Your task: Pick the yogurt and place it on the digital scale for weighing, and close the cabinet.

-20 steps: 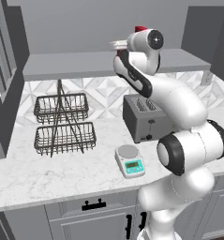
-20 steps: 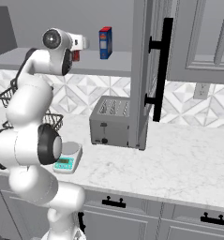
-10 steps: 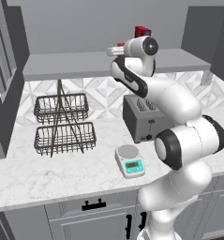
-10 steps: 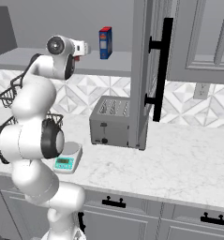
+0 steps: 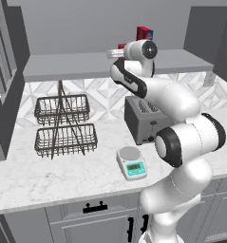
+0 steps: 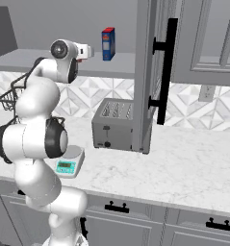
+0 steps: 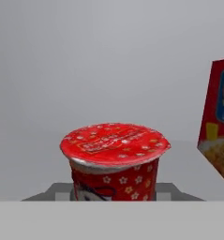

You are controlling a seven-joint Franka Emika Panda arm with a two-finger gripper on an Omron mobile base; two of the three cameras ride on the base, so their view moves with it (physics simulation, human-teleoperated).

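Note:
The yogurt (image 7: 114,159), a small red cup with a starred label and a red foil lid, stands on the cabinet shelf (image 5: 72,64) and sits close in the hand view. My gripper (image 7: 114,190) is shut on it, a finger pressed against each side of its lower body. From the left base view the gripper (image 5: 114,53) reaches over the shelf with a bit of red yogurt (image 5: 121,46) at its tip. The digital scale (image 5: 131,163) lies bare on the counter below, in front of the toaster. The cabinet door (image 6: 152,72) stands swung open.
A red-and-blue box (image 5: 144,33) stands on the shelf just right of the cup. The grey toaster (image 5: 143,118) sits under the shelf, and a two-tier wire basket (image 5: 62,126) stands to the left. The open door's edge and black handle (image 6: 165,67) jut over the counter.
The hand has eased in over the shelf toward the cup, and the fingers have closed from wide open onto it.

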